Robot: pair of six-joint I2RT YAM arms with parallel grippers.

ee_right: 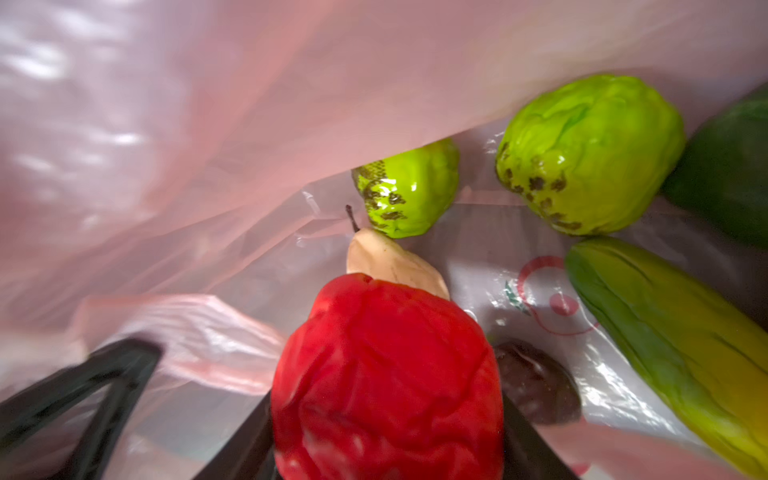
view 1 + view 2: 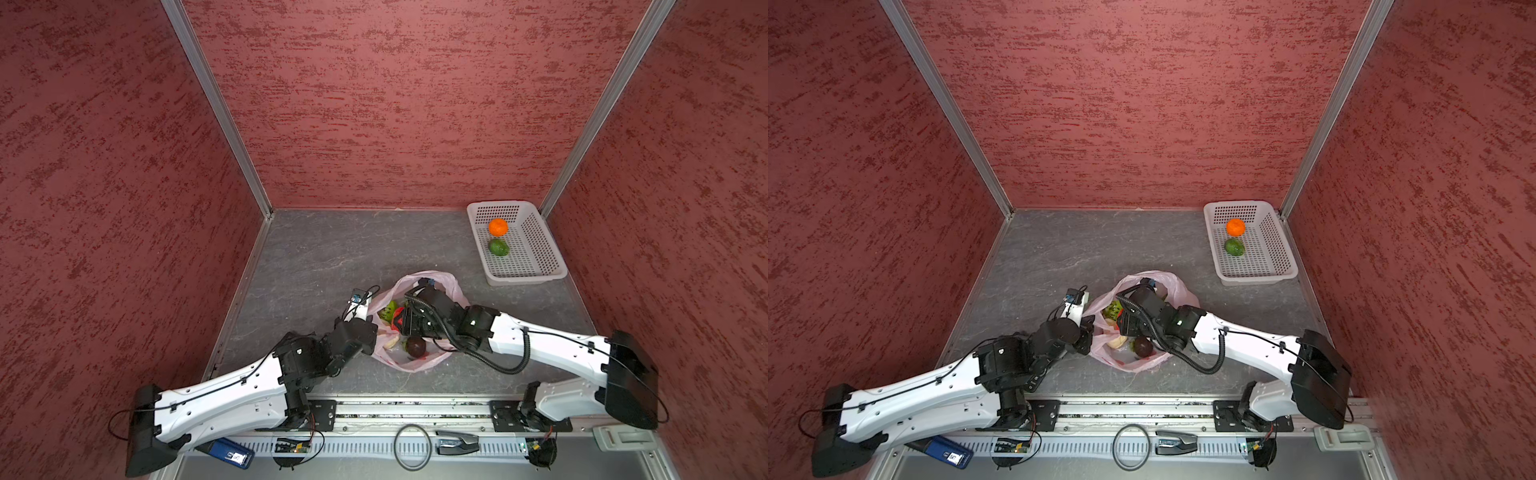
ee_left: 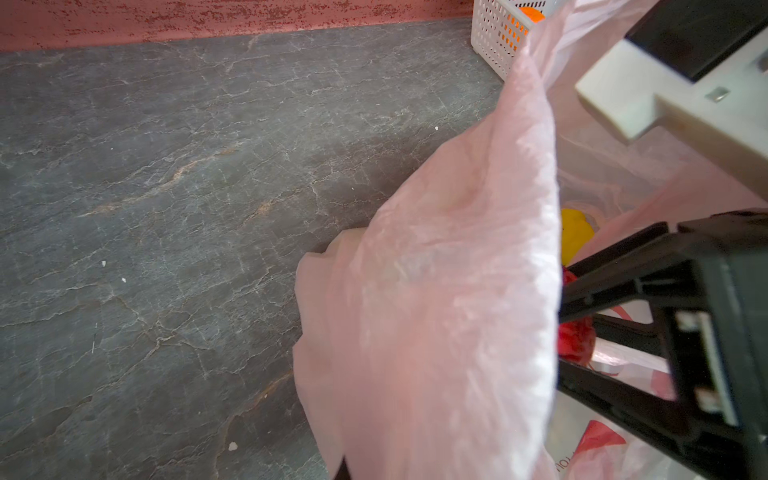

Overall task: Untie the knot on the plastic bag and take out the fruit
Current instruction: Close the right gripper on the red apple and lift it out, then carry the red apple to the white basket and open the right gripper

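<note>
A wrinkled red fruit fills the right wrist view, sitting between the right gripper's parted black fingers inside the pink plastic bag mid-table, with green, beige and dark pieces beside it. The left gripper is clamped on the bag's rim film.

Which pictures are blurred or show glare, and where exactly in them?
Right wrist view: the wrinkled red fruit close to the lens is soft, and the thin pink plastic bag is smeared, with white glare streaks. Left wrist view: the bag film near the lens is out of focus, while the grey stone-patterned tabletop is sharp. Both top views are evenly lit.
</note>
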